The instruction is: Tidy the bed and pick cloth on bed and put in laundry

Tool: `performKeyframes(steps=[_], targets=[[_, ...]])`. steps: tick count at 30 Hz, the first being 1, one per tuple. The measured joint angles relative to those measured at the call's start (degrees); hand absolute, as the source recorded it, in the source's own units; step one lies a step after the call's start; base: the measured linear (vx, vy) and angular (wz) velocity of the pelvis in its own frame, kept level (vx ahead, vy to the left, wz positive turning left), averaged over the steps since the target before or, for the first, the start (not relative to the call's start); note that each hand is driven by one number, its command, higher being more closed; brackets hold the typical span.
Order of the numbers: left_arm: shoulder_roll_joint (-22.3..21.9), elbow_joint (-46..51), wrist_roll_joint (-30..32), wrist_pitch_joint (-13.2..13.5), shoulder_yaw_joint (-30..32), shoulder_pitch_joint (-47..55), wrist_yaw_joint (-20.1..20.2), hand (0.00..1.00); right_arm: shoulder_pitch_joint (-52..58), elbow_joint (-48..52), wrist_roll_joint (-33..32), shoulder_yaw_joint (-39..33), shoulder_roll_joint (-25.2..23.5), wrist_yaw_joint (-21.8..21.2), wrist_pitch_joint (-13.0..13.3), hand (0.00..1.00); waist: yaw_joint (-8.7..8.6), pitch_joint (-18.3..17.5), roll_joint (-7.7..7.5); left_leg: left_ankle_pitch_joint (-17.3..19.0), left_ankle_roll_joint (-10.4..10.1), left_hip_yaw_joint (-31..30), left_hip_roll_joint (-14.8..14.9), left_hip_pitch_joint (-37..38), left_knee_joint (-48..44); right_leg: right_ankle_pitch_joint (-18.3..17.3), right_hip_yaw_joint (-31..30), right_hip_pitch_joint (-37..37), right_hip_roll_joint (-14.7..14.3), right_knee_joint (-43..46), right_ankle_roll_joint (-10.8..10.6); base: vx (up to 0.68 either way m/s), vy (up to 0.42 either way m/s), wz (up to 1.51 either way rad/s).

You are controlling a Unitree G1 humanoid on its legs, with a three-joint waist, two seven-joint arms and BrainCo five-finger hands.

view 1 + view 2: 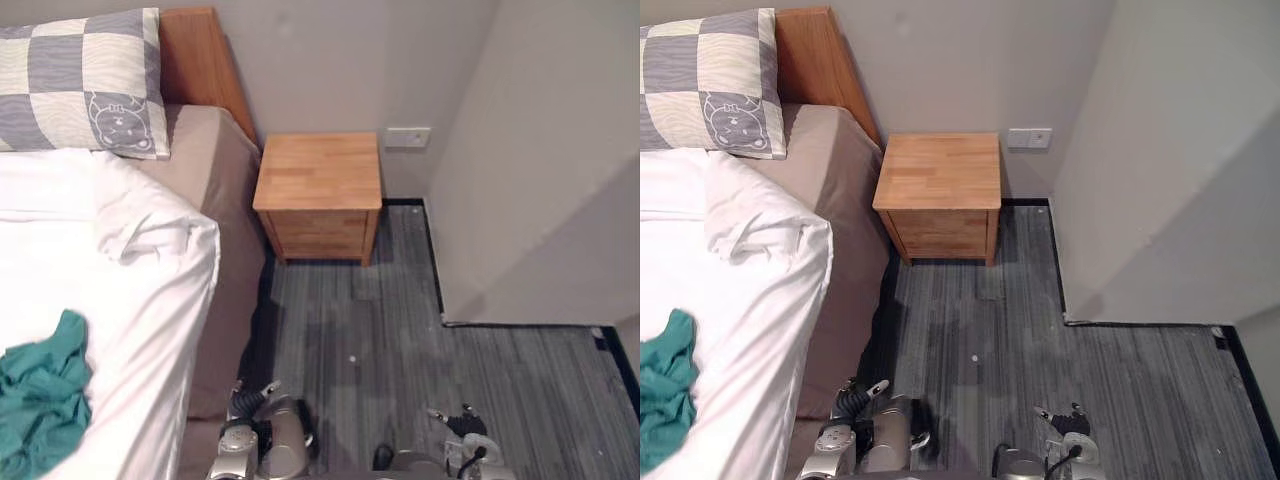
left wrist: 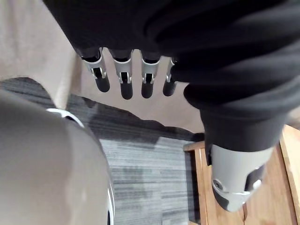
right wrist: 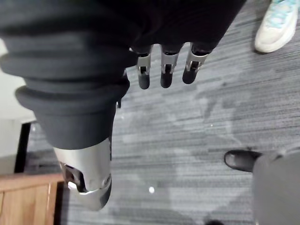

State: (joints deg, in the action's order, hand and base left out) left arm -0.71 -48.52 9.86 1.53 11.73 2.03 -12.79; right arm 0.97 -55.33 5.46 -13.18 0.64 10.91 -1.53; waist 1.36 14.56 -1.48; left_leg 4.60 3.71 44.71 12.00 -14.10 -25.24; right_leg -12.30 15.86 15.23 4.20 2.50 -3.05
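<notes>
Probably a home bedroom: bed [image 1: 120,300] with checked pillow [image 1: 80,80], wooden nightstand [image 1: 320,195], carpet [image 1: 450,380].

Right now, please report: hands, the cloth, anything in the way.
Left hand open, empty; right hand open, empty. Green cloth crumpled on white duvet, untouched. Nothing lies on it.

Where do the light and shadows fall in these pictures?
Left eye view: the white duvet is the brightest area; dark shadow lies under the light wooden bedside cabinet and along the beige bed side. Right wrist view: the grey striped carpet shows paler patches, no hard glare.
</notes>
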Motion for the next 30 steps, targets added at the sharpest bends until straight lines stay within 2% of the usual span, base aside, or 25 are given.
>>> performKeyframes(steps=[1,2,3,4,5,6,7,8,9,11,12,13,14,15,16,17,19,20,21,23,24,26,28,29,30], targets=[[0.14,-0.34,0.10,-0.10,0.27,-0.07,0.01,0.00,-0.05,0.01,0.23,0.36,-0.34,0.03,0.10,0.00,-0.61,-0.40,-0.16,2.04,3.48,10.59,2.33,0.03,-3.13,0.69,3.44,1.40,-0.84,-0.69,-1.19,0.64,0.054,1.63],[0.03,-0.81,0.20,-0.21,0.26,-0.05,-0.01,0.00,0.14,-0.12,0.28,0.35,-0.19,0.04,0.10,0.00,-0.63,-0.66,0.22,4.18,6.60,13.51,2.68,0.73,-3.50,0.83,4.97,2.39,-1.47,-0.53,-1.43,0.64,0.082,1.64],[-0.34,-1.53,0.39,-0.94,0.21,0.11,0.08,0.00,0.51,-1.02,0.67,0.29,0.58,0.01,0.05,0.00,-0.35,-1.43,0.94,11.22,9.27,12.80,0.36,2.80,-0.42,-0.05,7.87,3.38,-1.69,4.07,-3.06,0.64,0.104,1.70],[0.10,-1.49,0.39,-1.14,0.16,0.17,0.18,0.00,0.04,-2.09,1.38,0.12,0.99,0.00,0.00,0.00,-0.43,-1.49,0.00,11.56,9.15,9.83,-2.36,4.48,1.67,-0.87,9.37,1.20,0.84,14.26,-5.54,0.73,0.147,1.65],[-0.08,-1.49,0.36,-1.15,0.04,0.53,0.17,0.00,-0.22,-2.21,1.80,0.11,1.54,0.04,0.05,0.00,-0.39,-1.58,0.21,11.47,8.63,7.51,-3.74,5.60,3.08,-0.40,9.39,-1.30,2.46,22.97,-7.22,0.57,0.128,1.46],[-0.25,-1.44,-0.12,-1.18,-0.28,1.61,0.09,0.00,-0.25,-1.84,2.17,0.22,2.40,-0.01,0.21,0.00,-0.67,-1.77,0.58,11.11,6.95,3.75,-5.61,9.04,5.60,0.85,8.73,-5.98,5.51,39.16,-6.60,0.55,0.113,1.12],[-0.23,-1.55,-0.16,-1.19,-0.47,1.83,0.11,0.00,-0.22,-1.81,2.31,0.23,2.58,-0.01,0.19,0.00,-0.73,-1.78,0.75,11.02,6.50,1.82,-6.14,10.44,6.49,0.75,8.02,-7.80,6.46,44.78,-6.36,0.54,0.062,1.65],[-0.20,-2.59,-0.17,-1.28,-1.16,1.97,0.10,0.00,0.37,-1.51,2.31,0.22,2.78,0.00,0.19,0.00,-1.14,-1.89,1.29,10.29,4.94,-2.65,-6.72,13.85,8.53,0.11,7.07,-11.67,7.82,52.35,-5.45,0.52,-0.022,1.90],[-0.02,-3.41,-0.18,-1.27,-1.96,2.00,0.03,0.00,0.96,-0.26,2.06,0.09,3.09,0.04,0.15,0.00,-1.72,-1.96,1.81,9.00,2.85,-6.52,-6.95,16.62,10.61,-1.01,7.80,-14.94,10.27,53.95,-3.52,0.51,-0.062,1.93],[0.37,-4.00,-0.21,-1.30,-2.38,2.10,-0.03,0.00,1.37,0.46,1.87,-0.01,3.28,0.06,0.35,0.00,-2.18,-2.33,1.99,7.64,0.72,-13.70,-7.02,18.74,12.95,-2.05,5.61,-19.92,12.24,49.40,-1.82,0.46,-0.206,1.93],[0.58,-4.10,-0.23,-1.29,-2.71,2.25,-0.02,0.00,1.44,0.31,1.86,-0.15,3.34,0.07,0.50,0.00,-2.23,-2.37,1.90,7.03,-0.21,-16.81,-6.79,19.52,13.63,-2.13,2.47,-21.81,11.75,45.29,-1.78,0.44,-0.316,2.11],[0.68,-4.11,-0.22,-1.23,-2.86,2.34,-0.01,0.00,1.51,0.07,1.87,-0.39,3.44,0.08,0.56,0.00,-2.22,-2.37,1.90,6.33,-1.36,-20.48,-6.37,20.17,14.58,-2.02,-1.99,-22.76,10.52,39.17,-2.29,0.46,-0.511,2.20],[0.96,-4.38,-0.22,-1.21,-3.25,2.32,0.00,0.00,1.74,-0.62,1.87,-0.50,3.37,0.11,0.62,0.00,-2.29,-2.49,1.66,5.33,-3.03,-26.17,-6.04,20.14,15.65,-1.09,-10.36,-22.91,7.92,27.66,-3.81,0.33,-0.480,2.28],[1.16,-4.51,-0.23,-1.16,-3.34,2.34,0.03,0.00,1.72,-1.40,1.85,-0.54,3.26,0.13,0.64,0.00,-2.26,-2.62,1.13,4.67,-4.16,-29.32,-6.17,19.56,16.44,0.23,-15.68,-22.63,6.68,21.35,-5.18,0.30,-0.509,2.32],[1.83,-4.53,-0.22,-1.14,-3.41,2.28,0.05,0.00,1.80,-2.36,1.84,-0.55,2.86,0.12,0.58,0.00,-2.24,-3.11,-0.42,3.96,-5.69,-33.26,-7.02,18.89,17.18,3.01,-21.91,-22.44,5.72,13.99,-5.80,0.20,-0.464,2.02],[3.51,-4.70,-0.22,-1.12,-3.50,1.74,0.19,0.00,1.87,-3.08,1.77,-0.60,1.46,0.07,0.57,0.00,-2.19,-3.05,-3.10,3.53,-7.44,-37.23,-8.56,18.47,17.85,8.29,-25.82,-21.98,5.68,10.91,-7.64,0.22,-0.555,2.04],[0.96,-6.02,-0.72,-1.15,-1.96,1.70,0.27,0.00,1.04,-3.85,-0.54,-4.35,3.21,0.16,0.48,0.00,-1.40,-2.92,2.32,1.32,-10.80,-40.99,-4.87,18.97,21.53,6.98,-19.68,-19.63,1.92,11.50,-5.38,0.22,-0.447,1.42],[0.79,-6.04,-0.71,-1.15,-1.80,1.71,0.26,0.00,1.05,-3.76,-0.65,-4.48,3.10,0.22,0.57,0.00,-1.40,-2.91,2.47,1.19,-11.01,-41.27,-4.61,19.06,21.77,6.85,-18.96,-19.34,1.74,11.49,-5.06,0.13,-0.241,0.88],[-0.17,-6.09,-0.73,-1.19,0.40,1.82,0.27,0.00,1.29,-3.59,-1.44,-5.12,3.16,0.06,0.62,0.00,-1.39,-3.07,2.98,-0.18,-12.12,-42.57,-2.87,19.20,22.41,6.40,-15.97,-17.99,0.40,11.40,-4.15,0.07,-0.220,0.85],[-0.98,-5.91,-0.72,-1.12,2.10,1.79,0.41,0.00,2.63,-2.30,-2.67,-5.29,2.68,0.18,0.53,0.00,-1.22,-3.30,3.23,-0.90,-12.36,-44.27,-1.07,18.86,22.15,6.04,-12.12,-15.94,-0.93,11.07,-2.79,0.06,-0.246,0.94],[-1.12,-5.47,-0.90,-1.05,2.49,1.79,0.41,0.00,4.30,-0.19,-3.15,-5.80,1.97,0.23,0.60,0.00,-0.41,-3.45,2.87,-1.16,-12.55,-45.67,-0.52,18.80,22.35,5.41,-10.14,-15.07,-1.29,10.87,-1.74,0.02,-0.161,0.71],[-1.08,-5.03,-1.52,-1.03,2.60,1.92,0.38,0.00,5.44,3.93,-4.30,-6.50,0.86,0.48,0.23,0.00,-0.23,-3.50,2.68,-2.06,-12.77,-46.24,-0.32,18.51,22.63,5.27,-8.68,-14.50,-1.33,10.16,-1.49,-0.01,-0.103,0.48],[-1.39,-4.76,-3.02,-1.02,3.72,2.37,0.25,0.00,7.20,14.29,-5.72,-6.34,-0.74,2.08,-0.07,0.00,-0.36,-3.53,2.72,-2.88,-12.80,-46.13,-0.58,17.86,23.36,5.36,-8.31,-14.76,-0.98,9.52,-1.33,-0.09,-0.025,0.14],[-1.55,-4.00,-3.68,-1.04,3.66,2.80,0.12,0.00,8.32,21.31,-6.08,-6.17,-1.98,3.54,-0.09,0.00,-0.40,-3.61,2.56,-2.41,-12.03,-45.88,-0.87,16.83,23.20,4.76,-8.04,-15.10,-0.66,9.29,-1.77,-0.13,0.019,0.12],[-1.84,-2.96,-4.27,-1.00,3.64,3.63,0.10,0.00,8.61,29.58,-6.03,-6.20,-2.55,5.78,-0.06,0.00,-0.69,-3.94,2.62,-0.57,-9.28,-42.13,-0.99,15.63,22.57,4.47,-7.36,-15.51,0.10,9.16,-1.63,-0.11,0.012,0.20]])
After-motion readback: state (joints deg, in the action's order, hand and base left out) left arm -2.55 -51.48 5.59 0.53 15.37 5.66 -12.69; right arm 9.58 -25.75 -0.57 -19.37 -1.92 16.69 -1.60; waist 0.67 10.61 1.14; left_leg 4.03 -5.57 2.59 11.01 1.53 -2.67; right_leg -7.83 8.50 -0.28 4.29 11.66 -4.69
